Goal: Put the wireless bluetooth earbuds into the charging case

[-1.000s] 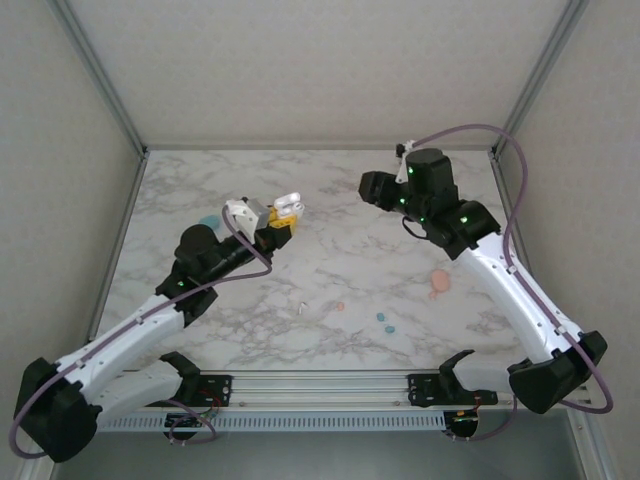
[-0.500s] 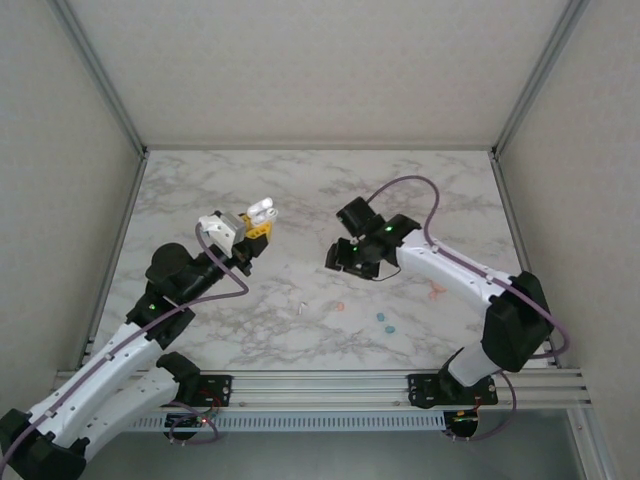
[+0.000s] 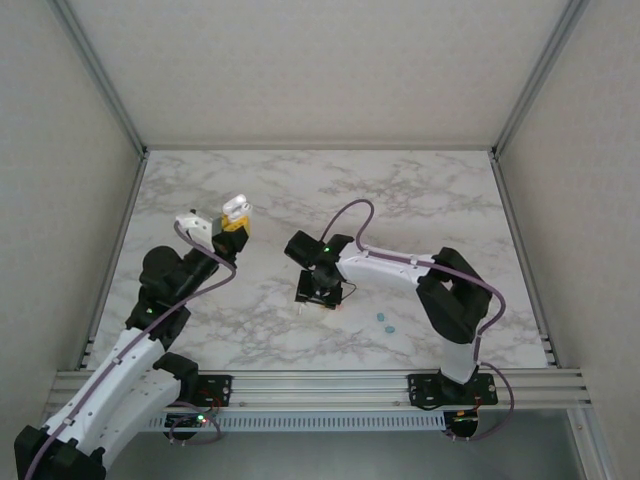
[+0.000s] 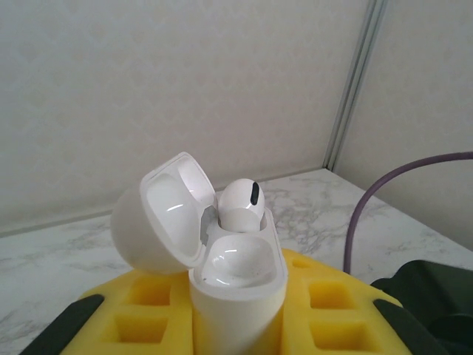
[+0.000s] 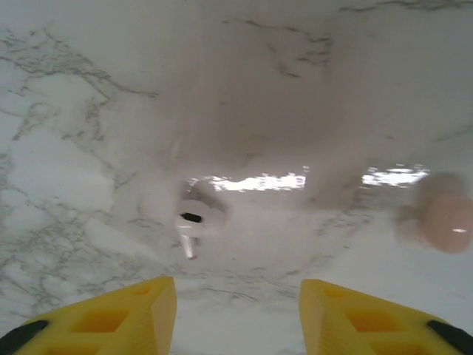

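Pinching the open charging case (image 4: pixel 236 310) upright in my left fingers (image 4: pixel 140 314) leaves its empty socket reachable beside the seated earbud (image 4: pixel 240 203); my right fingers (image 5: pixel 126 314) hang spread above the loose white earbud (image 5: pixel 194 220) near the front edge of the counter (image 5: pixel 295 89).

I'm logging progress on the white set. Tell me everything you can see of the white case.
The white case is glossy plastic, upright, clamped between the left pincer's yellow pads. Its hinged lid stands open, tipped to the left in the left wrist view. One white earbud sits in the far well, its dark vent showing; the near well is empty.
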